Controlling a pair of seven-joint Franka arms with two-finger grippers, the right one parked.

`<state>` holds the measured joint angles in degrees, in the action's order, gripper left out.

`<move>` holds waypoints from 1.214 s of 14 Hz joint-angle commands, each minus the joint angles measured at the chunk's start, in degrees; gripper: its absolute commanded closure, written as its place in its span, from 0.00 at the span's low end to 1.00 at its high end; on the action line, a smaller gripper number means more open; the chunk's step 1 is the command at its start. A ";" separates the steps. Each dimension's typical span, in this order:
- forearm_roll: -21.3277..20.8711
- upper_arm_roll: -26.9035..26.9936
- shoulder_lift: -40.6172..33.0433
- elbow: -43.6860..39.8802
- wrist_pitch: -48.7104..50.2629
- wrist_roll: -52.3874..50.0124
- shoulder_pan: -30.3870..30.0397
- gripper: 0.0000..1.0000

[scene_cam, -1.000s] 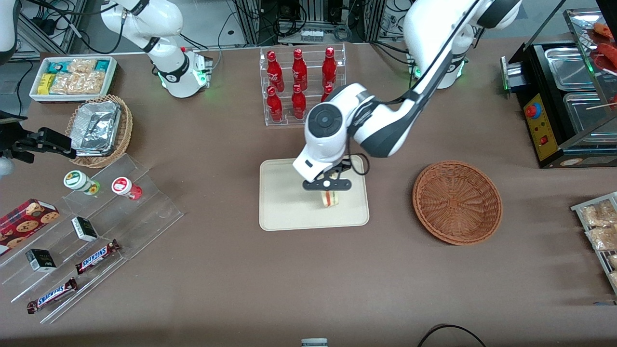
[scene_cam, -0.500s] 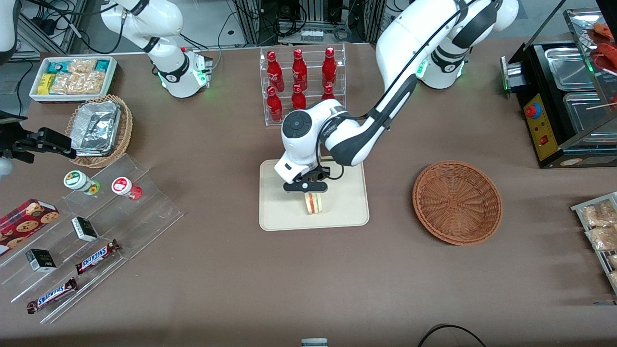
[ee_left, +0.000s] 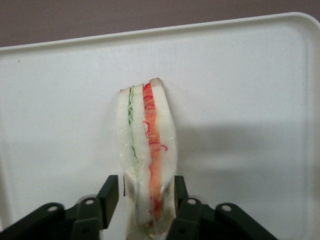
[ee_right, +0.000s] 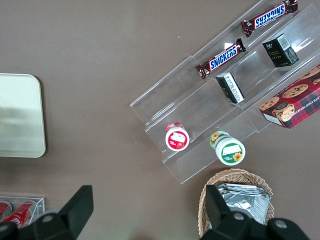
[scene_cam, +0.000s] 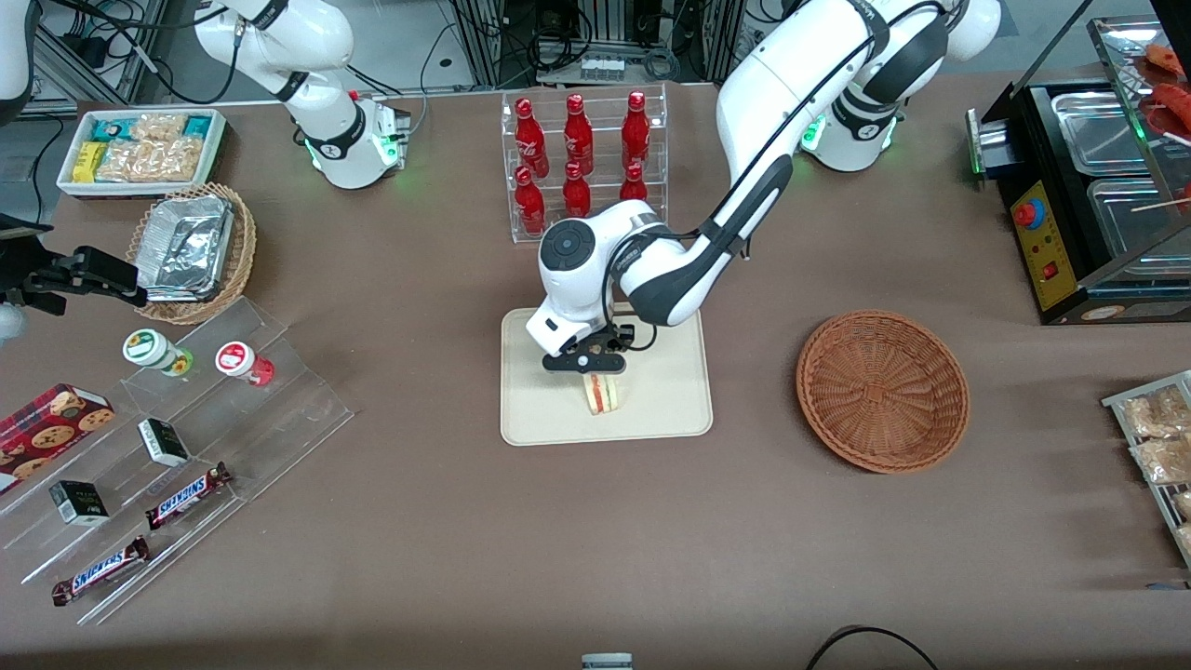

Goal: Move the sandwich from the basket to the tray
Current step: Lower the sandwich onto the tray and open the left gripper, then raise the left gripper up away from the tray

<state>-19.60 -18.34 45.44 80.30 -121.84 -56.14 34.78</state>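
Gripping the sandwich [scene_cam: 603, 395] between both fingers, my claw [scene_cam: 586, 363] hangs low over the tray [scene_cam: 670, 409], the wedge standing on edge there; the basket [scene_cam: 882, 389] sits well apart.

Even, bright overhead light falls on the brown surface [scene_cam: 465, 521], and shadows are soft and short. The sandwich [ee_left: 146, 150] throws a faint grey shadow onto the tray [ee_left: 250, 75], whose pale face is nearly washed out in the wrist view. The gripper [ee_left: 145, 207] is dark and slightly soft at close range, its jaws pressed against the sandwich. The foil container [scene_cam: 186, 247] glints.
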 commanded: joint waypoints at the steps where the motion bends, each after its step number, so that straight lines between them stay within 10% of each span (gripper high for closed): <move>1: -1.15 0.33 -0.61 -1.64 0.82 -1.51 0.64 0.00; 17: 11.24 0.42 -28.20 -1.11 29.98 -0.04 -11.30 0.00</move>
<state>-9.77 -17.65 20.63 77.37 -94.23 -57.86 25.78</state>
